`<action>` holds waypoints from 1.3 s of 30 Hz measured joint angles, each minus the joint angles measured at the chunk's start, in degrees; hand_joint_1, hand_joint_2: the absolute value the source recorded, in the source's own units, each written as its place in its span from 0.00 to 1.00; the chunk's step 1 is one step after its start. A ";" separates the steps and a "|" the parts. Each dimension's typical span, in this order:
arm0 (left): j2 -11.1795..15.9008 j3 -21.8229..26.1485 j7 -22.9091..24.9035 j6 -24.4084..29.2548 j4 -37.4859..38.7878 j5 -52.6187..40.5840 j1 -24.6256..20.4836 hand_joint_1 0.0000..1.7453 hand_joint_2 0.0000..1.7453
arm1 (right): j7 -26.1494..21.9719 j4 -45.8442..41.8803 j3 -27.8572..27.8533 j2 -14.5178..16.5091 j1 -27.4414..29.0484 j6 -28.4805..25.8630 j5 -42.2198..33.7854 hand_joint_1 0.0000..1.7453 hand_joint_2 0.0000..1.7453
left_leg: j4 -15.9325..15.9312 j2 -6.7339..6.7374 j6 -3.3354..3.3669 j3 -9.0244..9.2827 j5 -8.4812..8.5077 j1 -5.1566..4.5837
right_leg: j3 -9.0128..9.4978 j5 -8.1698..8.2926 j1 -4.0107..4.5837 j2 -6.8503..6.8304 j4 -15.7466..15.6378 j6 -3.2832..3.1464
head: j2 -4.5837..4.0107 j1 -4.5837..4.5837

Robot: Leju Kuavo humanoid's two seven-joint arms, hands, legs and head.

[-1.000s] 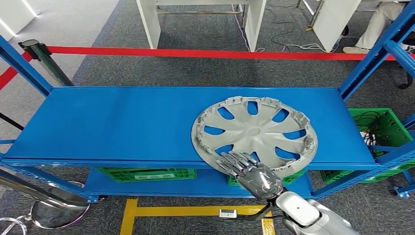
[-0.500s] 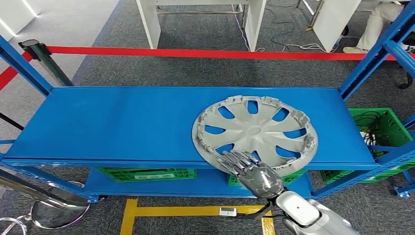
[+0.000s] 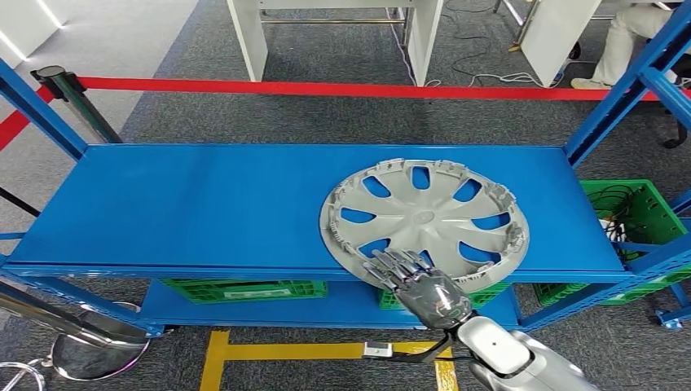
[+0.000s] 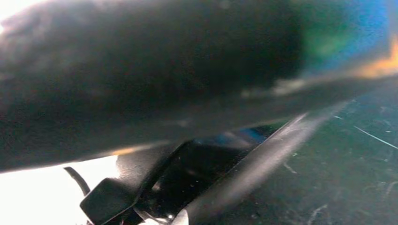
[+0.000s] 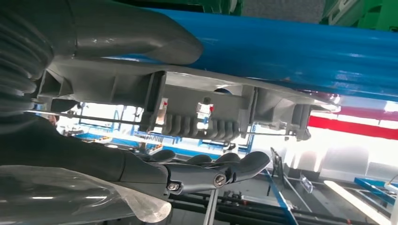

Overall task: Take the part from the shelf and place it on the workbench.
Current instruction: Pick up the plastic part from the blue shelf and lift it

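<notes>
one grey hubcap lies flat on the blue shelf, its near rim over the shelf's front edge; the right hand is open around that rim, thumb underneath, fingers on top.

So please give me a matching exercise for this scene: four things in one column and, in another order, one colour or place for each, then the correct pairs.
Things:
1. wheel cover
2. barrier tape
3. crate
4. right robot hand

Descriptions:
A. red, stretched across the floor behind the shelf
B. at the front edge of the shelf, on the near rim of the part
C. grey, lying flat on the blue shelf
D. green, beside the right end of the shelf

Pairs: 1-C, 2-A, 3-D, 4-B
</notes>
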 joint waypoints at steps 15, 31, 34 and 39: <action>-0.24 0.01 0.92 0.34 0.00 0.63 0.21 0.00 0.00 | 2.72 -0.79 0.69 0.00 -0.10 7.28 -0.31 0.00 1.00 | 0.00 0.00 0.00 0.01 0.00 0.00 | 0.02 0.00 0.00 0.00 0.00 0.00 | 0.00 0.00; -0.40 0.08 0.92 0.14 0.00 1.46 0.29 0.00 0.00 | 3.81 -1.77 1.97 0.00 -1.34 11.32 -1.60 0.00 1.00 | 0.01 0.00 0.00 0.03 0.01 0.00 | 0.05 0.03 0.00 0.00 0.00 0.03 | 0.00 -0.01; -0.40 0.09 0.91 0.14 0.01 1.63 0.32 0.00 0.00 | 3.91 -2.12 2.16 0.00 -1.34 11.41 -1.90 0.00 1.00 | 0.01 0.00 0.00 0.02 0.01 0.00 | 0.04 0.03 0.00 0.00 0.00 0.03 | 0.00 0.00; -0.40 0.13 0.83 0.17 0.00 1.75 0.35 0.00 0.00 | 4.03 -3.37 2.53 0.00 -1.23 10.75 -2.28 0.00 1.00 | 0.01 0.00 0.00 0.02 0.00 0.00 | 0.03 0.02 0.00 0.00 0.00 0.03 | 0.00 0.00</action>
